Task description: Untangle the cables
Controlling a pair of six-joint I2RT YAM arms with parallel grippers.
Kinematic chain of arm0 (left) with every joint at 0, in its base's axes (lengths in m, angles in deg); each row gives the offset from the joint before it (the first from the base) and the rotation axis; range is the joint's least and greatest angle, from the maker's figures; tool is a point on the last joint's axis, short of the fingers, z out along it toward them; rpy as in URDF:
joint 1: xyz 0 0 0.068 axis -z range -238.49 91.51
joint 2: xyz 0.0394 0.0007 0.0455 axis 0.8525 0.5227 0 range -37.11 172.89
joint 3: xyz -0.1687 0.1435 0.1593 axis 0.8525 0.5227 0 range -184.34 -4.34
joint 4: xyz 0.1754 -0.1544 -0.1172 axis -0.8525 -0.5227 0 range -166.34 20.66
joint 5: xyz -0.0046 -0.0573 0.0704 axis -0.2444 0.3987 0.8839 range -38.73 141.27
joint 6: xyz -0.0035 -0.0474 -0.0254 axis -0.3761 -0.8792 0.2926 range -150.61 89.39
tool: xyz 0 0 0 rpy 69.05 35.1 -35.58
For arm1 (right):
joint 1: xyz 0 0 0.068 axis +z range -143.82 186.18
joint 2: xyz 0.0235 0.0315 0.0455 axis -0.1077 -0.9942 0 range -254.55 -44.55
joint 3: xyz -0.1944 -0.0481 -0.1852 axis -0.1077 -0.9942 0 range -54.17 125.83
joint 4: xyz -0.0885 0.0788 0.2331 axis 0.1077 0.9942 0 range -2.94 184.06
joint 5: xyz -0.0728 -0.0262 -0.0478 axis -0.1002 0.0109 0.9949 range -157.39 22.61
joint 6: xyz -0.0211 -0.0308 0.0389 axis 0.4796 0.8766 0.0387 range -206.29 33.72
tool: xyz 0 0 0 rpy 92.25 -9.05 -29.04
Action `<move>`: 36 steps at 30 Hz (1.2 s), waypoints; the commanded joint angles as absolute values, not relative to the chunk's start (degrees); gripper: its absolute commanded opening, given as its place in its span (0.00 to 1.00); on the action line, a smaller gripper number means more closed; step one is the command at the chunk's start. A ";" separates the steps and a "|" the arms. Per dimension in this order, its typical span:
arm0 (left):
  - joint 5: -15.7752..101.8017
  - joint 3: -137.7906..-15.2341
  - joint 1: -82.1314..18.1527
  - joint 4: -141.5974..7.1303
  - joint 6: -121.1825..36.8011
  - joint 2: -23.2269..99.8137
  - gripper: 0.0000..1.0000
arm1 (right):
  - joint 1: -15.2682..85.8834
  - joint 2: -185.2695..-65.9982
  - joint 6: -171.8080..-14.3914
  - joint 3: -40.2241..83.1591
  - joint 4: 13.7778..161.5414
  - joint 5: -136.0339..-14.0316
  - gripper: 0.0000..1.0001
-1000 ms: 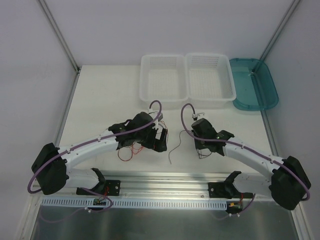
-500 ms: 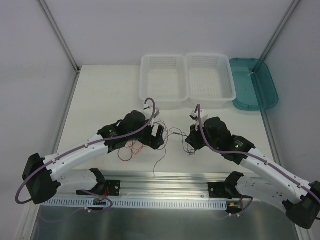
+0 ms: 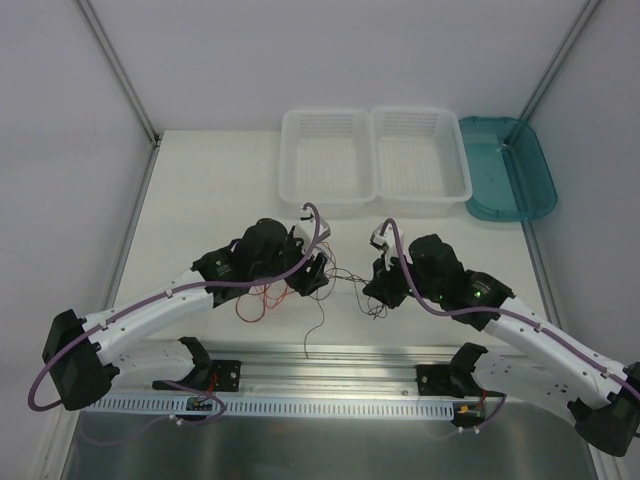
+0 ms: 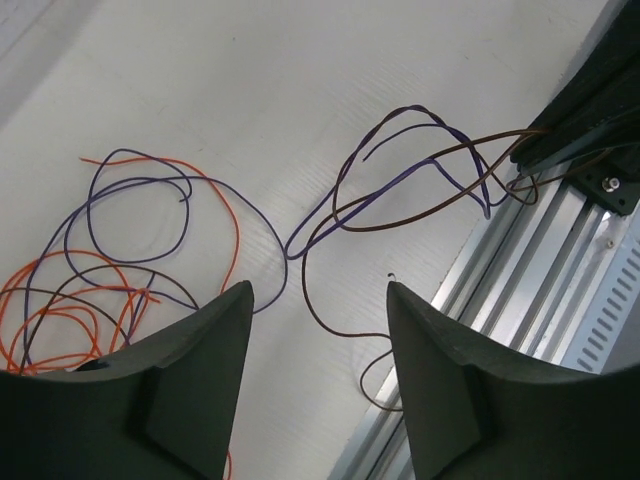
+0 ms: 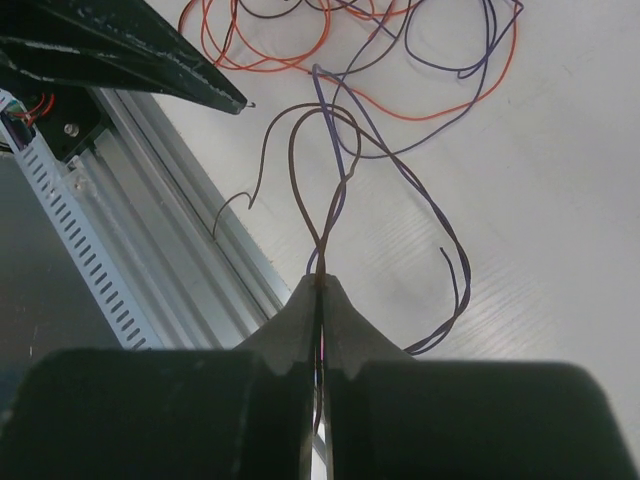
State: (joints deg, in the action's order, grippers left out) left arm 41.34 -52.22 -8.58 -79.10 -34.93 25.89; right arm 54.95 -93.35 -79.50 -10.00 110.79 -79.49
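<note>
While clamped fully shut with the right pincer [image 5: 320, 285] on brown and purple strands of the cables [image 5: 322, 252], could yank the knot tighter on a hard pull. Left pincer [image 4: 318, 300] partly open, holding nothing, high over a purple loop on the tabletop [image 4: 250, 80]: could nip two strands together, or miss. Watch orange bundle [image 4: 60, 318] just left, crossed with purple. Watch brown end draped over the rail [image 4: 540, 260], likely snag.

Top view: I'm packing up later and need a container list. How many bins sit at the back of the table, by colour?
White baskets: 2
Teal tray: 1
Total: 3
</note>
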 commanded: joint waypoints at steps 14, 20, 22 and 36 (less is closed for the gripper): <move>31.85 -55.41 -8.30 -76.72 -19.27 28.45 0.56 | 57.07 -92.72 -74.51 -6.71 109.83 -85.58 0.01; 29.22 -55.93 -8.30 -76.63 -18.13 28.89 0.37 | 57.60 -93.07 -73.98 -6.79 109.83 -86.11 0.01; 28.60 -55.76 -8.22 -76.72 -17.95 28.72 0.26 | 57.68 -92.89 -73.89 -7.06 110.00 -85.59 0.01; 35.52 -54.53 -8.30 -76.81 -23.74 24.41 0.00 | 57.60 -94.91 -75.56 -7.67 112.29 -72.08 0.09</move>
State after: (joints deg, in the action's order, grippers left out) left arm 31.48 -53.69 -8.58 -78.53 -20.46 25.85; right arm 57.42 -93.79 -74.86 -9.37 111.38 -78.92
